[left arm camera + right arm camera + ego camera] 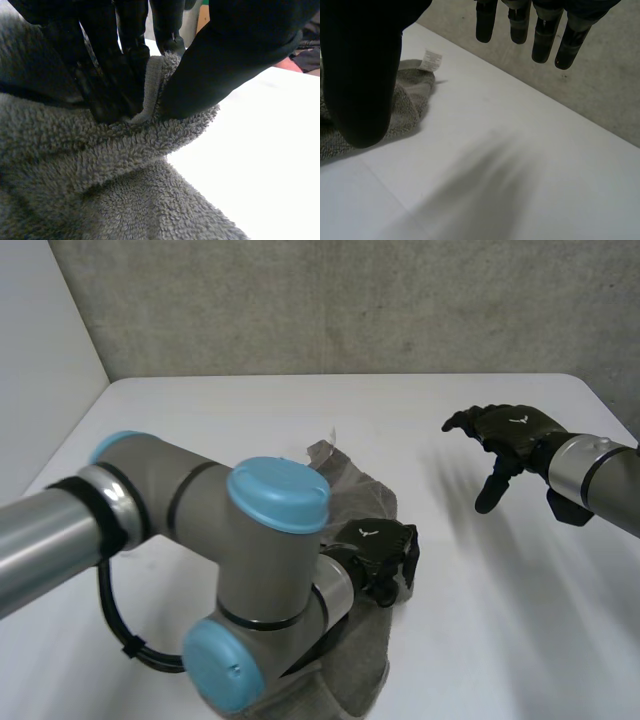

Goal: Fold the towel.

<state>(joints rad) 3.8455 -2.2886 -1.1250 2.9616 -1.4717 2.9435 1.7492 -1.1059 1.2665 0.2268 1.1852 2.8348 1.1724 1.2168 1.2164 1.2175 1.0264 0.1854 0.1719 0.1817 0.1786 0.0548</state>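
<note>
The left robot hand [378, 552] pinches a hemmed edge of the towel [352, 488] between thumb and fingers, at the cloth's 3 o'clock side; to fold well, it should probably hold that pinch firm, lift just clear of the pile and carry the edge across so the hems meet squarely. The right robot hand [508, 443] hangs released, fingers spread, above the bare surface [470, 620] at the towel's 2 o'clock. The towel is grey looped terry, rumpled, lying at the surface's 6 o'clock, with a white label [331, 432] at its 12 o'clock corner
</note>
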